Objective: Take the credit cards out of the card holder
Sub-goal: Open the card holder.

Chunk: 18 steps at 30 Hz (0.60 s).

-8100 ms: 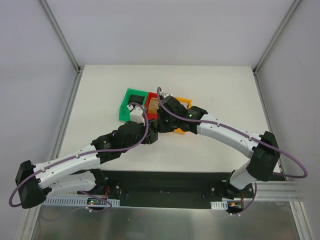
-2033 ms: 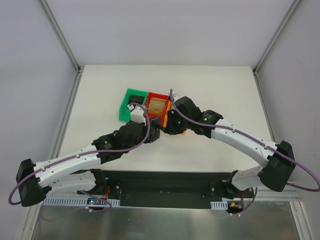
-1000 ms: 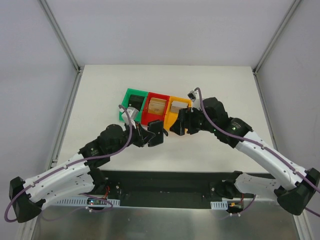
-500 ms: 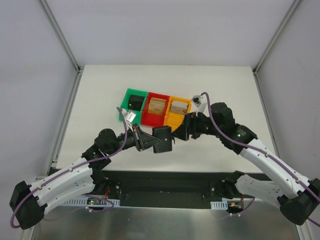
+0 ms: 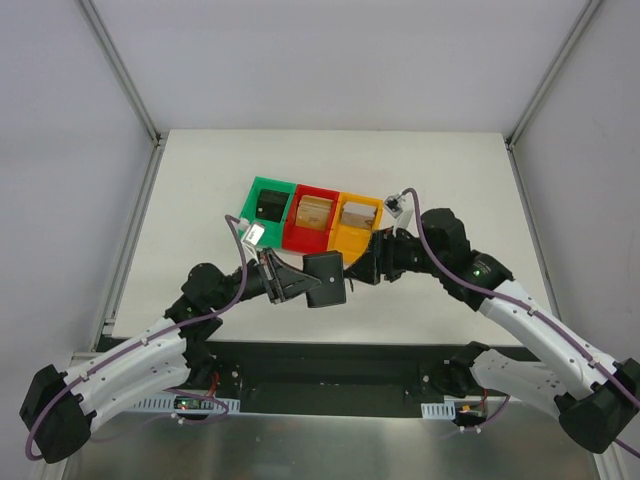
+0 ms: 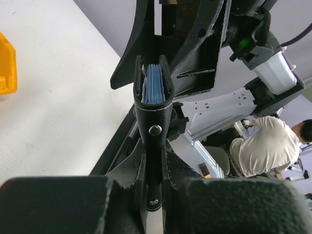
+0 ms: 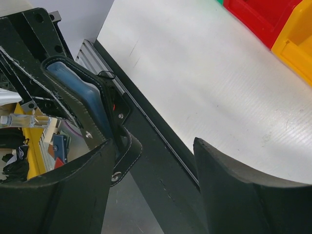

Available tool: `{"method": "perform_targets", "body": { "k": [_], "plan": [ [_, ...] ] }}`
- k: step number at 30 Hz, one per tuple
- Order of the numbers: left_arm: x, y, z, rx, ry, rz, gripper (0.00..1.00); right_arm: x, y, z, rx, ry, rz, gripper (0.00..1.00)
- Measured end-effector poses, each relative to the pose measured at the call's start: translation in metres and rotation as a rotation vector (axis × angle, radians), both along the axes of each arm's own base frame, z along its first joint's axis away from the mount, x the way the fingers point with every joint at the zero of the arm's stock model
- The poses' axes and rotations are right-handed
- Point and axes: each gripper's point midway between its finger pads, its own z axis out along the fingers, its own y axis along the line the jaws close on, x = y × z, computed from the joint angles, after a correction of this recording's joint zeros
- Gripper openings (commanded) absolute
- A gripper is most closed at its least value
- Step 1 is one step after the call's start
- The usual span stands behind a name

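In the top view my left gripper [image 5: 291,280] is shut on the black leather card holder [image 5: 326,279] and holds it up over the table in front of the bins. In the left wrist view the card holder [image 6: 153,114] stands edge-on between my fingers, with blue credit cards [image 6: 154,84] showing in its open top. My right gripper [image 5: 369,262] is open just right of the holder and faces it. In the right wrist view the holder [image 7: 78,114] and its blue cards [image 7: 83,87] sit by my left finger [image 7: 73,195]. The gap at the right gripper [image 7: 153,144] holds nothing.
A green bin [image 5: 262,205], a red bin [image 5: 312,215] and a yellow bin [image 5: 355,218] stand side by side mid-table, just behind both grippers. The black base rail [image 5: 330,365] runs along the table's near edge. A seated person [image 6: 265,146] shows beyond the table.
My left gripper has carried the card holder right and toward the near edge, turning it. The right gripper has drawn back to the right of it and opened.
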Motion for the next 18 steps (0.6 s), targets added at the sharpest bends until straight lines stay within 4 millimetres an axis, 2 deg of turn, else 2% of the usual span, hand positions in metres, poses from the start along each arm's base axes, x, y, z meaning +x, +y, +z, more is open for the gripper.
{"method": "perform_targets", "body": {
  "k": [10,18],
  "plan": [
    [-0.003,-0.001,0.015,-0.074,-0.009,-0.046,0.0,-0.001,0.002,0.004,0.05,0.0,0.02,0.67],
    [-0.006,-0.007,0.02,-0.113,-0.005,-0.098,0.0,-0.012,0.013,0.016,0.15,0.023,0.096,0.59]
  ]
}}
